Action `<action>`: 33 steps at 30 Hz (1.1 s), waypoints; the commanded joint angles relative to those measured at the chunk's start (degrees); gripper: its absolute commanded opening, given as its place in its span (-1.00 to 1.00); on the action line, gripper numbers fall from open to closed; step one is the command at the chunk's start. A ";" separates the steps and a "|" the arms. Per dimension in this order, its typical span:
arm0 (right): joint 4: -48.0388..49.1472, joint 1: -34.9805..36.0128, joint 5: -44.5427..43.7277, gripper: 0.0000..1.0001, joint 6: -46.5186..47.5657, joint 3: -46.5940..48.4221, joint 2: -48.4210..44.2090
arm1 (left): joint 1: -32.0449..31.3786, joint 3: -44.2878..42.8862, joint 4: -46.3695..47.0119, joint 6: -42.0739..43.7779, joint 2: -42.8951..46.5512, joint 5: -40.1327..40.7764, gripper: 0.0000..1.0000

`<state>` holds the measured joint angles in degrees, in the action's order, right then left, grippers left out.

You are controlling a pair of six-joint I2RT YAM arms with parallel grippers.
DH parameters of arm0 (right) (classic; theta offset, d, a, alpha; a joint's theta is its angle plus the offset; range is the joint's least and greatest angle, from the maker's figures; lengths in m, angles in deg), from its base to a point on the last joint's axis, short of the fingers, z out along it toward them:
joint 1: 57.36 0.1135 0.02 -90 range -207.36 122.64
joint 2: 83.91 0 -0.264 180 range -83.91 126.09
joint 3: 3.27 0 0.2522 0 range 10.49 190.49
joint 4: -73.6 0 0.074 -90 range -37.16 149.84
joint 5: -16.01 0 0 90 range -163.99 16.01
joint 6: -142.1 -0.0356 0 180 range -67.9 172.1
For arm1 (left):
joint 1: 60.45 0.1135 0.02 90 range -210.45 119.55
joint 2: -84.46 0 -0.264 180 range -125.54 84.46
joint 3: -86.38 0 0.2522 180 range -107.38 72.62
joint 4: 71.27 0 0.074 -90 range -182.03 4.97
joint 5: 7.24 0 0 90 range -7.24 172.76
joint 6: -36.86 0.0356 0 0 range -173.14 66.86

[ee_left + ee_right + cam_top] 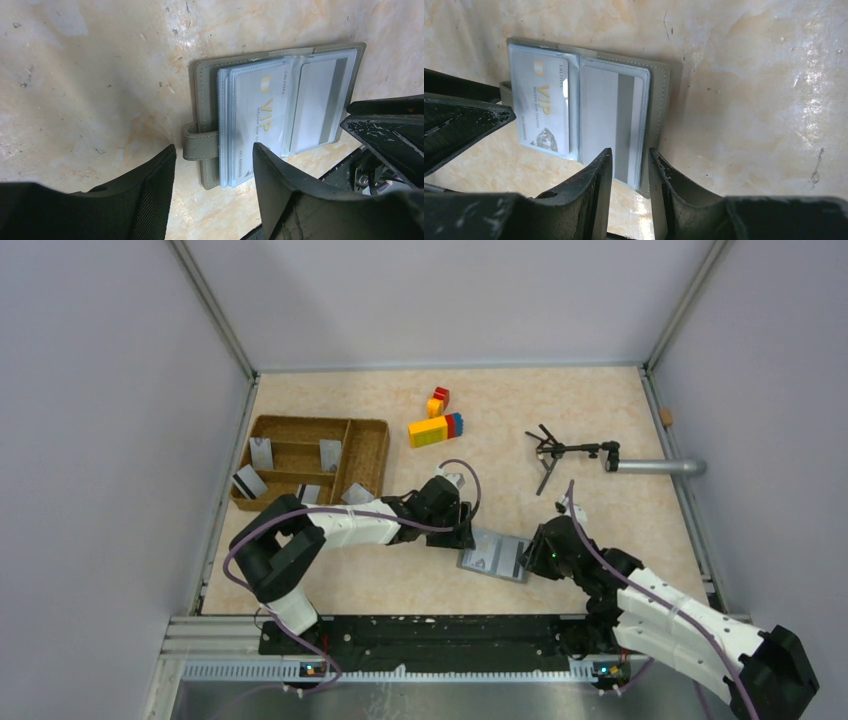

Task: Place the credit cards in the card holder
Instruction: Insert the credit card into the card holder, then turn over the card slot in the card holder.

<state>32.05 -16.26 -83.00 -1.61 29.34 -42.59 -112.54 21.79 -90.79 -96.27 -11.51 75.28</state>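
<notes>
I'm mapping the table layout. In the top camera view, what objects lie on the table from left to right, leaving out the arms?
Wicker tray → coloured blocks → card holder → black pronged tool → silver tube.

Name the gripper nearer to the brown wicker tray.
Left. The left gripper is at the card holder's left edge, a short way right of the wicker tray; the right gripper is at the holder's right edge, farther from the tray.

We list this as a robotics lab test cell: plain grey panel walls (90,420) on aluminium frame posts (213,308) box in a marble-patterned tabletop (570,400) (two cabled arms (350,525) bolted to a black rail (430,633) at its near edge).
</notes>
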 commanded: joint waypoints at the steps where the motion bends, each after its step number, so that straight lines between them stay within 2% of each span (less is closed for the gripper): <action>1: 3.32 -0.12 0.66 -0.37 -0.64 -0.51 0.82 | -0.02 0.89 -0.25 0.59 -0.28 1.14 0.18; 10: 6.88 -0.14 2.05 -0.48 -0.91 -1.52 2.76 | -0.02 1.44 -0.31 0.43 -0.01 1.22 0.09; 18: 5.30 -0.14 1.85 -0.59 -0.14 1.02 1.29 | -0.02 1.77 0.24 0.03 -0.34 0.60 0.03; 24: 7.82 -0.14 3.56 -0.67 1.04 2.33 1.50 | -0.02 2.06 1.20 -0.41 -0.45 -0.44 -0.03; 33: 12.11 -0.14 5.82 -0.69 3.10 4.08 5.72 | -0.07 2.83 3.53 -1.72 -0.65 -2.28 -0.04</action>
<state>40.09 -16.26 -78.72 -0.08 30.68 -38.35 -112.54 23.37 -88.47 -97.15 -11.51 74.23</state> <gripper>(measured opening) 0.155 0.481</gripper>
